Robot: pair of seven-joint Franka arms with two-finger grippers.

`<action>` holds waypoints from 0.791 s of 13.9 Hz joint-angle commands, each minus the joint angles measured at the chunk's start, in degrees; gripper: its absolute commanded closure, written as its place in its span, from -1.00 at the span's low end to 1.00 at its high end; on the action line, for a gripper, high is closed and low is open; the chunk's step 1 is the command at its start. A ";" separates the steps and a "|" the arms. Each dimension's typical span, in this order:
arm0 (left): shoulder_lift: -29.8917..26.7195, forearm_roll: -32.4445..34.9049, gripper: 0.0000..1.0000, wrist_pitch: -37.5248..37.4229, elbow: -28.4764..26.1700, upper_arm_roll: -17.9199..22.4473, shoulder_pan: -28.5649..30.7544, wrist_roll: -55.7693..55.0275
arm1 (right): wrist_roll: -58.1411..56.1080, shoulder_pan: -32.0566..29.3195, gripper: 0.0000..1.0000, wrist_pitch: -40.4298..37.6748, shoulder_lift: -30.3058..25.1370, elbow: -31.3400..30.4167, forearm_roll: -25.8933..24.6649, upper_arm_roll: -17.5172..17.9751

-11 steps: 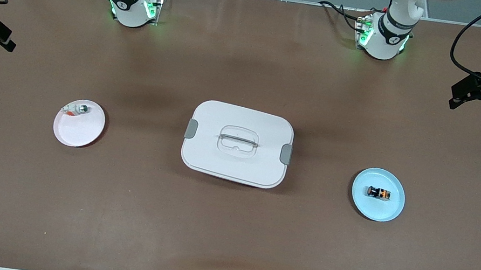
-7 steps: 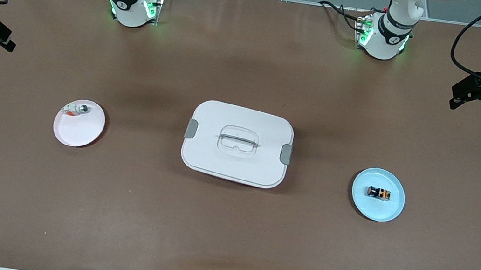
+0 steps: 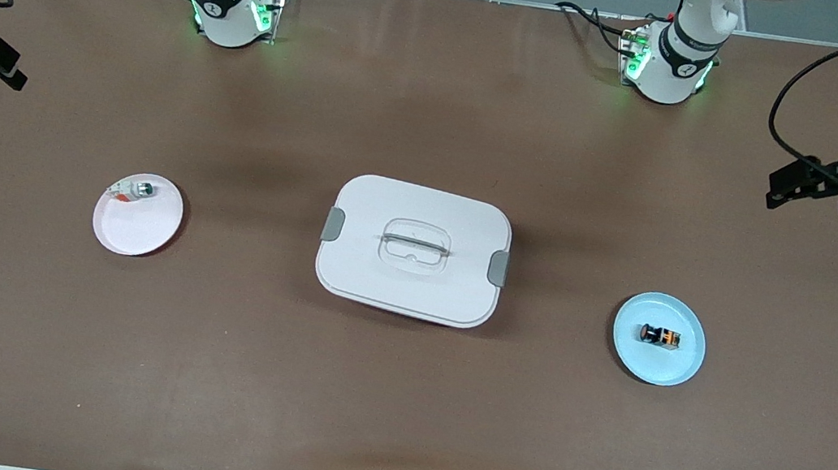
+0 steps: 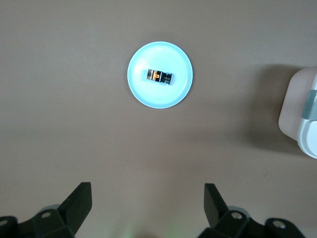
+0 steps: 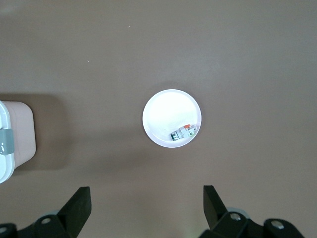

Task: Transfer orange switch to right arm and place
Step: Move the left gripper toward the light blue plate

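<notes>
Well apart, orange switch (image 3: 660, 335) (on blue plate (image 3: 683, 369)), left tool (image 3: 812, 180) spread.

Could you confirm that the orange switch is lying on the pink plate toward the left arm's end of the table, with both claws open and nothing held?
Not quite: the orange switch lies on the light blue plate, as the front view shows. The rest is right: the left claw and right claw are open and empty.

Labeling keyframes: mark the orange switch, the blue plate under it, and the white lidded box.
orange switch (image 3: 660, 335): front view, middle of its banded body.
blue plate (image 3: 675, 369): front view, bare surface near the rim.
white lidded box (image 3: 469, 230): front view, flat lid beside the handle.
</notes>
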 commanded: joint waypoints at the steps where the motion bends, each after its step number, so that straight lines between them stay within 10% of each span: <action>1: 4.43 0.23 -1.00 3.14 0.82 0.18 0.73 2.96 | -0.75 -0.34 -1.00 0.68 -1.20 -1.20 0.71 -0.07; 11: 16.12 2.34 -1.00 26.59 -8.66 0.18 2.49 10.62 | -0.05 -0.25 -1.00 2.17 -1.20 -1.37 -1.84 0.10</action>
